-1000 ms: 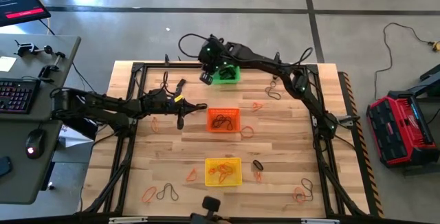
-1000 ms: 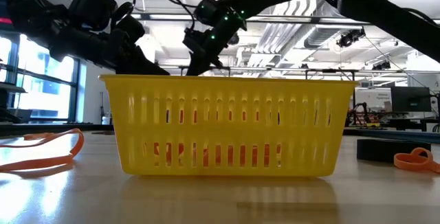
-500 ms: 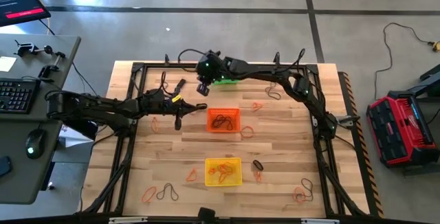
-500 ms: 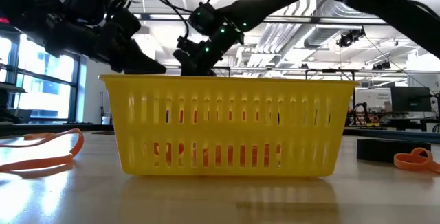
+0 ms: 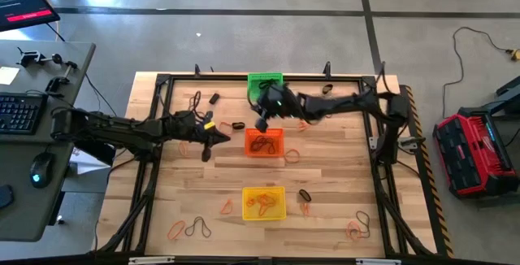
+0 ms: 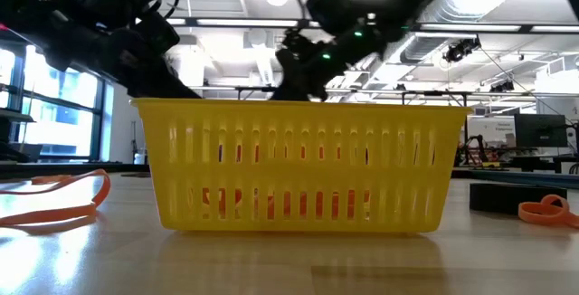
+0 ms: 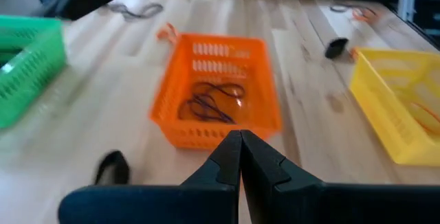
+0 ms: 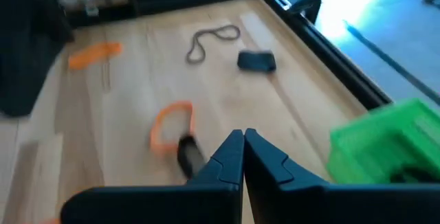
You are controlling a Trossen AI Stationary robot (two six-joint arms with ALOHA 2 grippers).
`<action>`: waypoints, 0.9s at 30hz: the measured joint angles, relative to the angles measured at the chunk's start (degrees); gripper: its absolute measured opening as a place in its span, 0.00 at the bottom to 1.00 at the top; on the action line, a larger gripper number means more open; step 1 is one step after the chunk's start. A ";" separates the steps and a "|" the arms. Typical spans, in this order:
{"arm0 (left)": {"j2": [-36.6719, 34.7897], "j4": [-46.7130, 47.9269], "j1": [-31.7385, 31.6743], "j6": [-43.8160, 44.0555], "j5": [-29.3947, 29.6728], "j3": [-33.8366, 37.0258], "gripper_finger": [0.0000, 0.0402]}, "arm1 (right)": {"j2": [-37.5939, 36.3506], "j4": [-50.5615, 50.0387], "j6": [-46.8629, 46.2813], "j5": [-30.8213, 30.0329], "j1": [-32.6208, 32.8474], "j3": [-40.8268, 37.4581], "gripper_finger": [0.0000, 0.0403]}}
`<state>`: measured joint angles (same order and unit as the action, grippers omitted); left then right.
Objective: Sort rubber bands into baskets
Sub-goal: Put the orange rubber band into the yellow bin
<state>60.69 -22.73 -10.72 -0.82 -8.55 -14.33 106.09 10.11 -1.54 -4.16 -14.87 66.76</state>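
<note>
Altogether three baskets: green (image 5: 263,80), orange (image 5: 264,142), yellow (image 5: 264,202).

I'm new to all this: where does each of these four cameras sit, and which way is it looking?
High view: overhead, slanting down on the table; both arms show.
Low view: at tabletop height, facing the yellow basket; arms cross above.
Left wrist view: on the left arm, past the shut left gripper toward the orange basket.
Right wrist view: on the right arm, past the shut right gripper; the green basket lies beside.
Shared: the high and left wrist views both show all three baskets.
</note>
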 joint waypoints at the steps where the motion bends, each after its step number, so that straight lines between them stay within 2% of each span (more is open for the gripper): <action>1: 0.00 0.59 0.98 0.19 0.25 0.00 0.00 | -1.34 1.14 0.02 -1.59 1.02 -2.62 0.00; 5: 0.00 2.92 5.92 2.30 3.29 0.00 0.00 | -4.59 4.96 -0.89 -7.41 5.35 -10.46 0.00; 10: 0.00 4.46 13.65 7.24 7.96 0.00 0.00 | -6.21 8.81 -4.23 -12.83 10.25 -15.70 0.00; 17: 0.00 5.01 26.28 14.79 16.73 0.00 0.00 | -6.24 10.13 -5.09 -17.97 15.41 -16.35 0.00; 23: 0.19 5.43 35.30 22.32 23.47 0.00 0.01 | -6.24 10.77 -5.66 -18.43 17.63 -16.35 0.00; 27: 1.69 8.87 39.72 28.42 28.25 -2.04 0.06 | -6.24 10.73 -5.59 -18.43 18.05 -16.35 0.00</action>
<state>62.37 -13.87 29.00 27.60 19.69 -16.37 99.85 20.84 -7.13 -22.59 3.18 50.41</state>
